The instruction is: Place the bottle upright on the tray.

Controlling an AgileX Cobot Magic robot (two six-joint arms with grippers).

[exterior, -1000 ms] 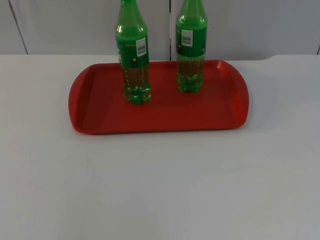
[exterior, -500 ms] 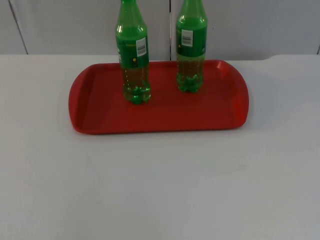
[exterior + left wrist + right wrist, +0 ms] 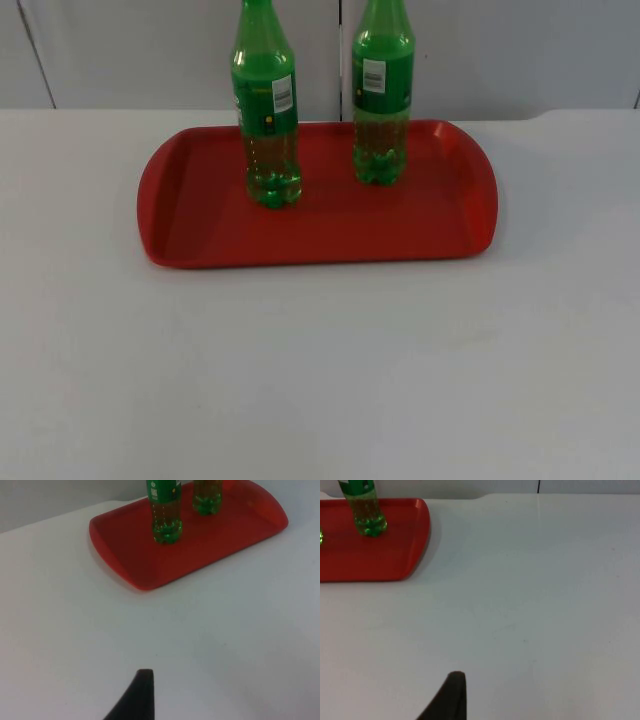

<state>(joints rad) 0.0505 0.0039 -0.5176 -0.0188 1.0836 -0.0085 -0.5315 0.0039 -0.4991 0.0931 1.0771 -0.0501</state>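
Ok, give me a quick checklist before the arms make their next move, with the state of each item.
1. Left bottle upright on the tray: ok.
2. Right bottle upright on the tray: ok.
3. Bottles standing apart, not touching: ok.
4. Tray flat on the table: ok.
5. Left gripper back from the tray, over bare table: ok; open or shut: cannot tell.
6. Right gripper back from the tray, over bare table: ok; open or shut: cannot tell.

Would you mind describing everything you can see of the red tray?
The red tray looks like smooth plastic, a rounded rectangle with a low raised rim. It lies flat on the white table, near the grey partition wall. Two green bottles stand upright on its far half, the left bottle and the right bottle, apart from each other. Nothing else touches it.
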